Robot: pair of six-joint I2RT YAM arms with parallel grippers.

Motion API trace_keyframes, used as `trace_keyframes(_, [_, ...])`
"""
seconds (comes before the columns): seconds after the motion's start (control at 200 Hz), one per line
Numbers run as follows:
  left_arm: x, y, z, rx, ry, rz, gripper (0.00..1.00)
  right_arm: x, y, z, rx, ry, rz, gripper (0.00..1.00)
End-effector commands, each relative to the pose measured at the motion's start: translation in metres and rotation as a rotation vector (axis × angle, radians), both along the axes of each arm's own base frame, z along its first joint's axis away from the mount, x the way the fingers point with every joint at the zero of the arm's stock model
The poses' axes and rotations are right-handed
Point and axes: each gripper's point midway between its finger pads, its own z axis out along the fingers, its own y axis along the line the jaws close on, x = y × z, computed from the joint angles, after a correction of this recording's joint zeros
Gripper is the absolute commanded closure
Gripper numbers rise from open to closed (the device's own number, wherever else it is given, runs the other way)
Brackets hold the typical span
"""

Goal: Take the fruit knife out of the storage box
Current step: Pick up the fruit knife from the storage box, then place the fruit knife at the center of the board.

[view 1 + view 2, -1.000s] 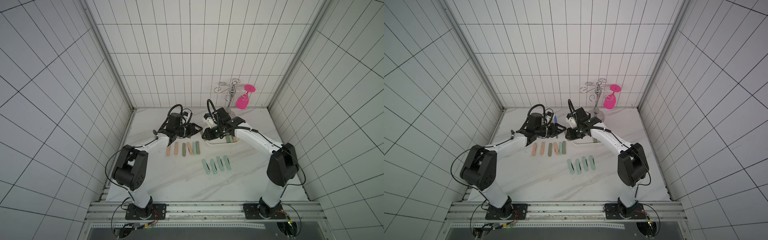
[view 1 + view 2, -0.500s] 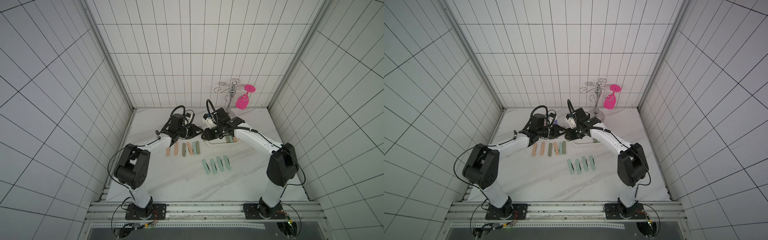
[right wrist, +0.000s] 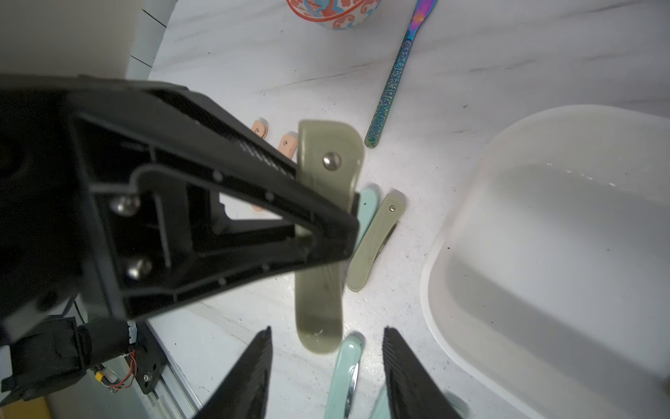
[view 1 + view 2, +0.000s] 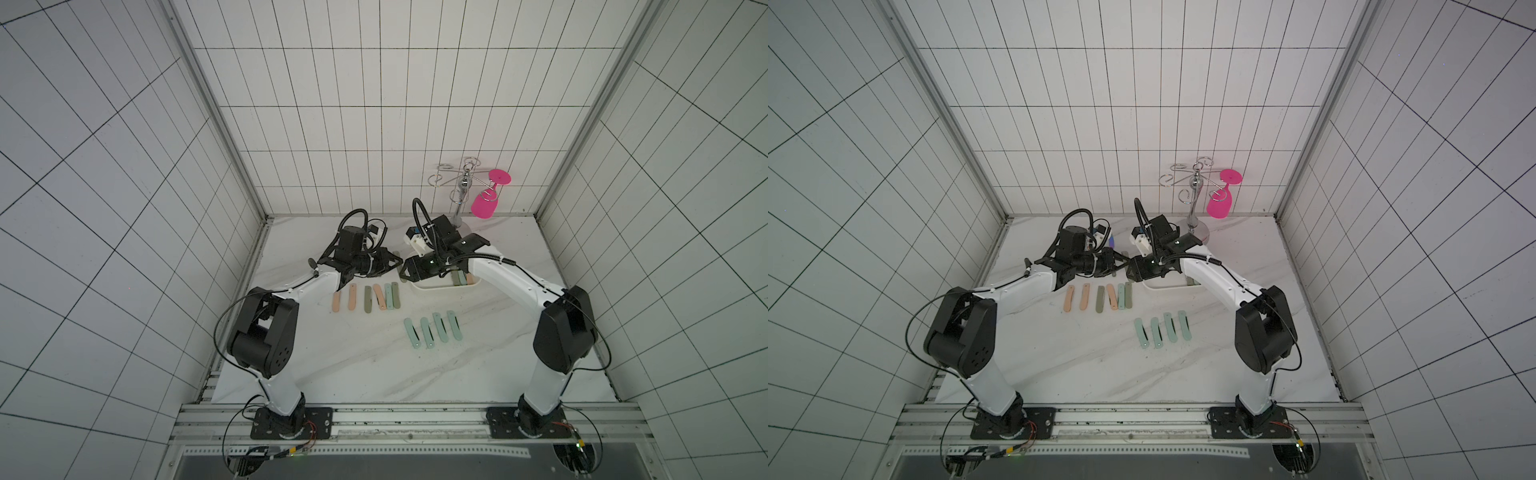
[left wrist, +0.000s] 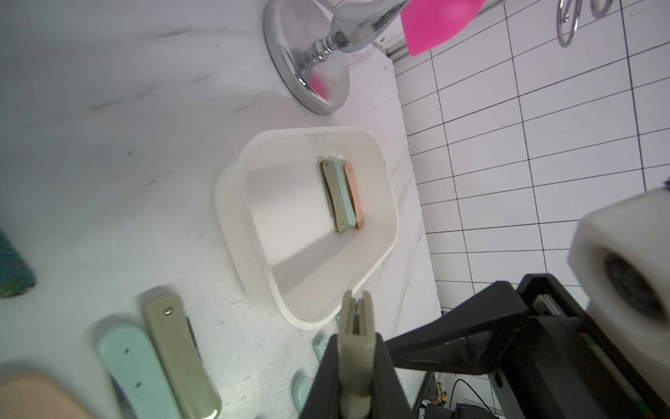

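Both arms reach inward over the white marble tabletop, grippers nearly meeting beside the white rounded plastic storage box. The left gripper clenches one olive-green folded fruit knife outside the box; the right gripper is released, jaws apart. Three folded knives lie in the box. A row of six knives and four mint knives lie on the tabletop. A second earlier the left arm reached less far

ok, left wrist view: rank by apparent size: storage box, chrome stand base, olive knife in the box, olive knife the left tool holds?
1. storage box
2. chrome stand base, partly cropped
3. Not ranked: held olive knife looks bigger than olive knife in the box, but sits nearest the camera.
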Motion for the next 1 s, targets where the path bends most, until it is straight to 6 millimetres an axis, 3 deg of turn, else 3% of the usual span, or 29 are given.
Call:
trace_keyframes(0.0, [0.011, 0.04, 0.008, 0.102, -0.043, 0.052, 1.0, 0.006, -0.003, 0.037, 0.051, -0.061, -0.013, 0.29])
trace_keyframes(0.045, [0.014, 0.058, 0.002, 0.157, -0.031, 0.069, 1.0, 0.009, -0.009, 0.04, 0.052, -0.064, -0.028, 0.21])
trace_keyframes(0.105, [0.017, 0.083, -0.007, 0.22, -0.012, 0.095, 1.0, 0.012, -0.018, 0.041, 0.049, -0.061, -0.052, 0.01])
trace_keyframes(0.245, [0.017, 0.138, -0.03, 0.346, 0.048, 0.156, 1.0, 0.017, -0.036, 0.027, 0.003, -0.018, -0.086, 0.01])
trace_keyframes(0.355, [0.014, 0.169, -0.047, 0.469, 0.087, 0.188, 1.0, 0.019, -0.042, 0.017, -0.033, -0.011, -0.092, 0.01])
trace_keyframes(0.585, [0.01, 0.201, -0.073, 0.632, 0.148, 0.208, 1.0, 0.014, -0.05, -0.007, -0.088, 0.063, -0.094, 0.01])
trace_keyframes(0.865, [0.001, 0.241, -0.097, 0.771, 0.232, 0.231, 1.0, 0.014, -0.056, -0.016, -0.093, 0.088, -0.101, 0.02])
trace_keyframes(0.995, [0.0, 0.245, -0.108, 0.766, 0.256, 0.226, 1.0, 0.015, -0.056, -0.021, -0.094, 0.101, -0.102, 0.02])
